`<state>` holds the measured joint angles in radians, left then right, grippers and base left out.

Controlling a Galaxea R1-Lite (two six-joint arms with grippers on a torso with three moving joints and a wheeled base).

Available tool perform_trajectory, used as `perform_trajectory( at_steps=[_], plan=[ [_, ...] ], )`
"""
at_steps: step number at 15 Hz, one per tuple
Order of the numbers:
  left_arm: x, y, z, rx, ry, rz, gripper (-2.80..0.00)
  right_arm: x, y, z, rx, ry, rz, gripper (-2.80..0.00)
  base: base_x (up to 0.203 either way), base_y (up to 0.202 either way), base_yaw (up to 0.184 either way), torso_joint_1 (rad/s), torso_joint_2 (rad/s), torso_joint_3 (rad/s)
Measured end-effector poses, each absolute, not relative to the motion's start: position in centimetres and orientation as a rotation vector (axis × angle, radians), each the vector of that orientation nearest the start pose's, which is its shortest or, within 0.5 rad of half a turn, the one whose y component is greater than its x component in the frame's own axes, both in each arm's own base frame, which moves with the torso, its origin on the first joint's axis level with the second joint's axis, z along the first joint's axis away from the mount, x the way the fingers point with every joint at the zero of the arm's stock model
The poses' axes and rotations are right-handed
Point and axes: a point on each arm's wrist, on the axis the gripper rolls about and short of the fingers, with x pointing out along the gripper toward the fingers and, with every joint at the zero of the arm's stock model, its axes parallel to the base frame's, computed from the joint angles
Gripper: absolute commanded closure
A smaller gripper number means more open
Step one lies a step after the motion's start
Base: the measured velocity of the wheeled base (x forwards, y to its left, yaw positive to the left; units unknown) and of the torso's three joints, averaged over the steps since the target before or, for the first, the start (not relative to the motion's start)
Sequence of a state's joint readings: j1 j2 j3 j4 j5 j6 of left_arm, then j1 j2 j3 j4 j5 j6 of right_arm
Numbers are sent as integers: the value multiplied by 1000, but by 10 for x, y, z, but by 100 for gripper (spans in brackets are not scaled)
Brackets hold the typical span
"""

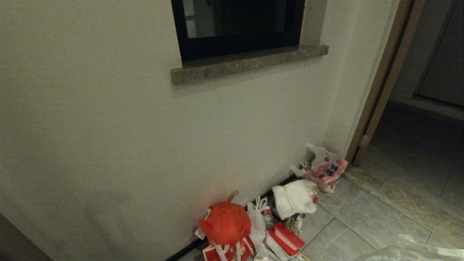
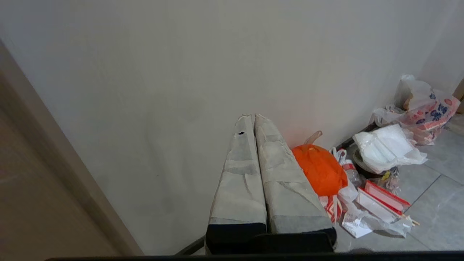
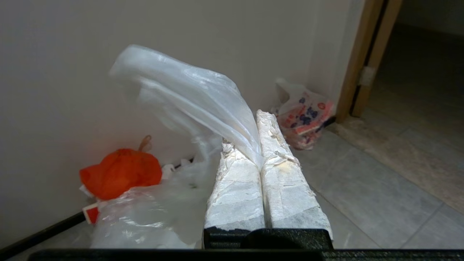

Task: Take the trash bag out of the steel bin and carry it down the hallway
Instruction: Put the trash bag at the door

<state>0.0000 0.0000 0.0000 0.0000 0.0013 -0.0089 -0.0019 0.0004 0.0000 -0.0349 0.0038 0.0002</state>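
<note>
The trash bag point(image 3: 188, 90) is thin translucent white plastic. One fold of it is pinched between the taped fingers of my right gripper point(image 3: 250, 130), which is shut on it, and the rest billows up and hangs beside the fingers. A corner of the trash bag point(image 1: 413, 251) shows at the bottom right of the head view, above the grey hallway floor tiles point(image 1: 362, 217). My left gripper point(image 2: 252, 116) is shut and holds nothing, pointing at the off-white wall. The steel bin is out of view.
Rubbish lies along the wall's foot: an orange bag point(image 1: 225, 222), a white bag holding foam boxes point(image 1: 294, 198), red-and-white cartons point(image 1: 288, 237), and a white bag with red-and-blue print point(image 1: 326, 168). A wooden door frame point(image 1: 384, 79) opens on the right. A stone sill point(image 1: 246, 63) juts out above.
</note>
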Motion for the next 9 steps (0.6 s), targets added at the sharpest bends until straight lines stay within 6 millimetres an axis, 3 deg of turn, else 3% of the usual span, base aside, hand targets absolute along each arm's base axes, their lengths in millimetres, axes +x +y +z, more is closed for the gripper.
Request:
perform_trajectory(
  at_steps=[9],
  plan=[
    [-23,0,75,-9,0,1,0,-23,0,79,0,-34,1,0,0,0,0,0,0,0]
  ],
)
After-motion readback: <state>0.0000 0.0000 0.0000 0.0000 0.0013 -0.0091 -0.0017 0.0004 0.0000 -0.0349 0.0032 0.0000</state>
